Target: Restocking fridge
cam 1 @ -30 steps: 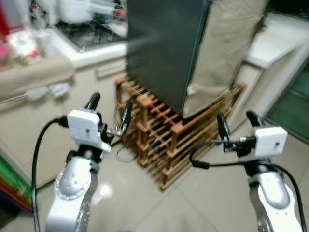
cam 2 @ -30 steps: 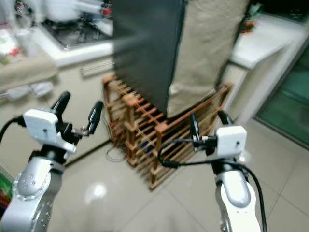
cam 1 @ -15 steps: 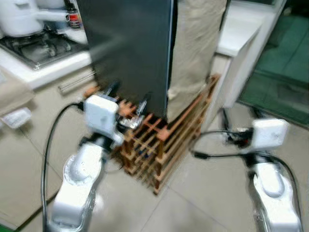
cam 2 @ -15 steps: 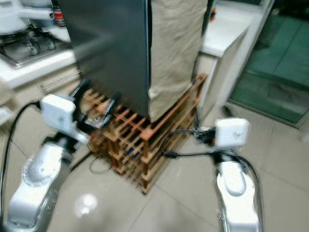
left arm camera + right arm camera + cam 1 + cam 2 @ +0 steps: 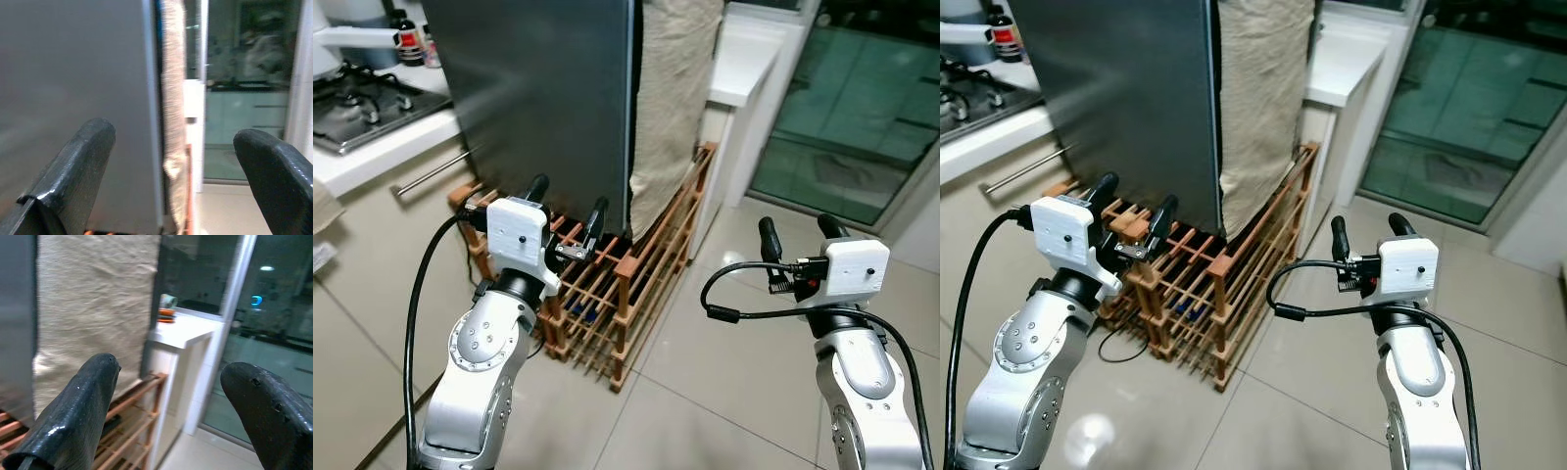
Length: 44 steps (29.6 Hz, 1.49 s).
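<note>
A tall dark grey fridge [image 5: 538, 88] stands ahead with its door closed, and a beige cloth [image 5: 671, 88] hangs down its right side. It rests on a wooden slatted rack [image 5: 617, 284]. My left gripper [image 5: 568, 201] is raised in front of the fridge's lower edge, open and holding nothing. My right gripper [image 5: 798, 233] is held up to the right over the tiled floor, open and empty as well. In the left wrist view the fridge's front [image 5: 73, 98] and cloth edge [image 5: 171, 112] show between the fingers [image 5: 78, 166].
A kitchen counter with a gas hob [image 5: 362, 98] runs along the left, with a drawer handle [image 5: 431, 171] below. A white ledge [image 5: 744, 59] sits right of the fridge, beside a glass door [image 5: 842, 108]. Tiled floor [image 5: 724, 392] lies open to the right.
The camera has swung rightward, so the fridge and rack now sit further left and sharper. Both grippers remain raised and open.
</note>
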Available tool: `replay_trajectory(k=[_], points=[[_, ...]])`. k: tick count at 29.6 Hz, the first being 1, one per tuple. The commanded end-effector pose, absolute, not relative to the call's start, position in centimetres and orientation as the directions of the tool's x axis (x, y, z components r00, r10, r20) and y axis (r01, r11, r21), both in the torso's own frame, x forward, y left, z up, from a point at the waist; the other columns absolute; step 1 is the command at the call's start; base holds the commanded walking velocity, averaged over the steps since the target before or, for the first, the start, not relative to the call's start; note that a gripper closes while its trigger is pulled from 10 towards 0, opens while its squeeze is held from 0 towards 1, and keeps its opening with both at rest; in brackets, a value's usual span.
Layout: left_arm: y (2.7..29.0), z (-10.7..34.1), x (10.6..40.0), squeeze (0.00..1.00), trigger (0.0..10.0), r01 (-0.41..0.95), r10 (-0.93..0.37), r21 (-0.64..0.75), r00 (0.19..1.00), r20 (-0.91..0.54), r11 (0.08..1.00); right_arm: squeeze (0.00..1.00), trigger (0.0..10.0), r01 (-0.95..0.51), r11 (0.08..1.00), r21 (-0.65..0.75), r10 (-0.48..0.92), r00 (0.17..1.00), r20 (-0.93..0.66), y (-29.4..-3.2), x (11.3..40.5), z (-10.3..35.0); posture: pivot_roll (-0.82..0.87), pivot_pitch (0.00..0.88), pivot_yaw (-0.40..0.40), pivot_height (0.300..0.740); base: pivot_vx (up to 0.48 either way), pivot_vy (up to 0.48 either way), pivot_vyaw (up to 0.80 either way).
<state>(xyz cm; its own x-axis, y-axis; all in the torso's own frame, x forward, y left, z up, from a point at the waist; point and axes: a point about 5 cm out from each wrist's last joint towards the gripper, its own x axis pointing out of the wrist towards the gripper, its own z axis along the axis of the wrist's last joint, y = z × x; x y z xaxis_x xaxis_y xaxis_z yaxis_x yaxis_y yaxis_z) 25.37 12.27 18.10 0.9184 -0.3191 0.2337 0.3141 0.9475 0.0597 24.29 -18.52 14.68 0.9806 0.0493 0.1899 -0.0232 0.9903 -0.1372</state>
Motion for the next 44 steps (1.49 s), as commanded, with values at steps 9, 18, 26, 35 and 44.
replay_trajectory(k=[9, 18, 26, 35, 44], points=[[11.5, 18.8, 25.3, 0.00, 10.0, 0.356, -0.358, 0.061, 0.894, 0.267, 0.933, 0.29, 10.0, -0.019, 0.989, -0.145, 0.047, 0.981, 0.188, -18.8, 24.5, 14.8, -0.12, 0.000, -0.004, 0.740, 0.459, 0.000, 0.00], [11.6, 18.9, 25.9, 0.00, 10.0, 0.329, -0.326, 0.038, 0.906, 0.269, 0.944, 0.29, 10.0, -0.033, 0.989, -0.146, 0.061, 0.980, 0.187, -18.5, 24.7, 14.8, -0.12, 0.000, -0.004, 0.740, 0.371, 0.000, 0.00], [11.6, 19.2, 28.7, 0.00, 10.0, 0.299, -0.290, -0.019, 0.938, 0.192, 0.954, 0.28, 10.0, -0.049, 0.989, -0.143, 0.075, 0.981, 0.181, -18.5, 25.1, 14.8, -0.12, 0.000, -0.006, 0.740, 0.000, 0.000, 0.00], [9.9, 19.7, 30.5, 0.00, 10.0, 0.374, -0.357, -0.080, 0.919, 0.168, 0.924, 0.28, 10.0, -0.061, 0.988, -0.140, 0.085, 0.981, 0.174, -18.4, 25.5, 14.8, -0.13, 0.000, -0.004, 0.740, 0.000, 0.000, 0.00], [6.4, 19.3, 33.2, 0.00, 10.0, 0.453, -0.442, -0.097, 0.890, 0.113, 0.886, 0.27, 10.0, -0.077, 0.988, -0.132, 0.097, 0.984, 0.151, -18.4, 25.0, 14.4, -0.16, 0.014, 0.003, 0.740, 0.000, 0.000, 0.00]])
